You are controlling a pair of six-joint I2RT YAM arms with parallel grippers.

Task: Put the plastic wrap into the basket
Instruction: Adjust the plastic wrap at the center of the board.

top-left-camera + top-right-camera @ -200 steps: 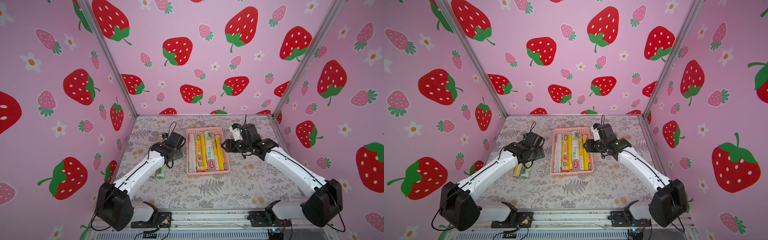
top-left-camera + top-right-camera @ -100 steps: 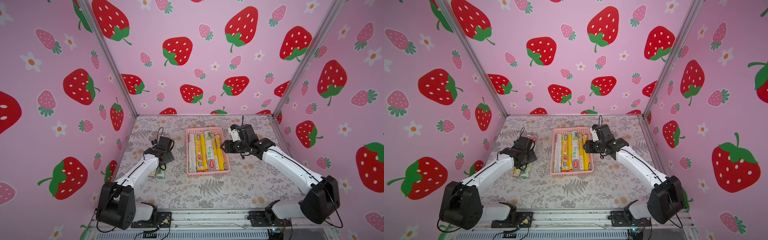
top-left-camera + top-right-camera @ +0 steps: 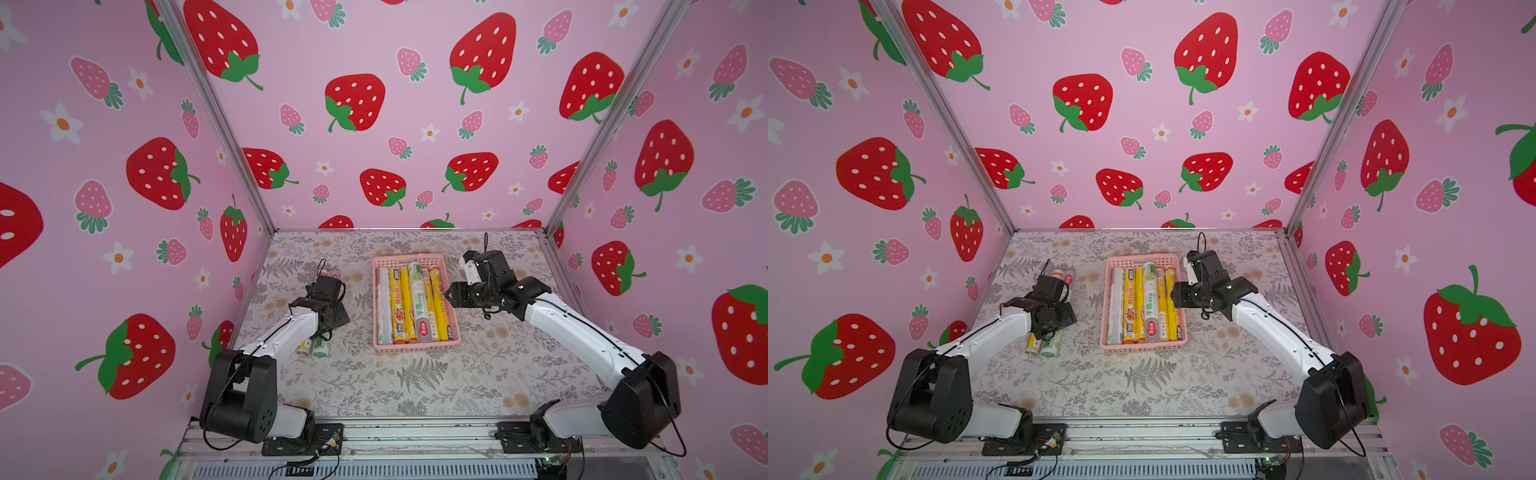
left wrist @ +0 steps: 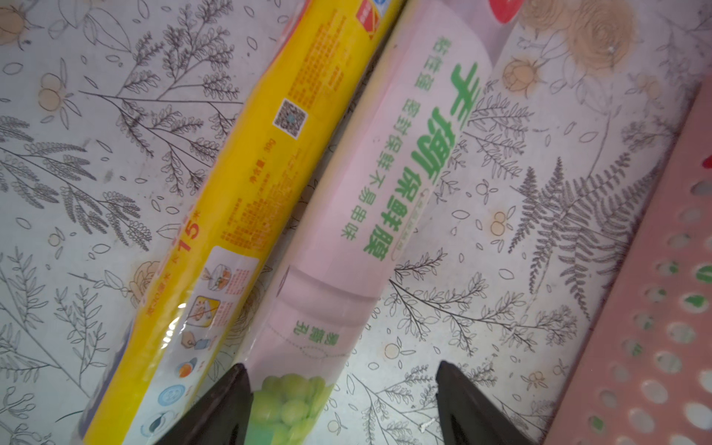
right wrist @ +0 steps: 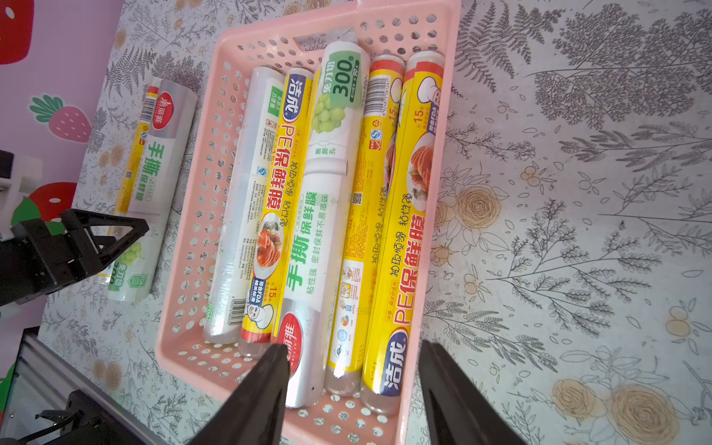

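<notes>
Pink perforated plastic walls the basket [image 3: 417,347], and six plastic wrap rolls [image 3: 417,299] already lie in it side by side, lengthwise. Since a second ago my left arm has come down lower at nine o'clock of the basket. There the last two rolls lie on the desk [image 3: 415,386]: a yellow roll [image 4: 246,162] and a white roll [image 4: 385,185] with green print, touching along their length. My left gripper [image 4: 341,366] stands wide, straddling the white roll's grape-printed end without closing on it; I judge that this pick comes next. My right gripper [image 5: 352,346] has barely moved at three o'clock of the basket, parted narrowly and empty. Both loose rolls are slim, glossy, film-wrapped cylinders, likely slippery and apt to roll on the desk's floral surface.
</notes>
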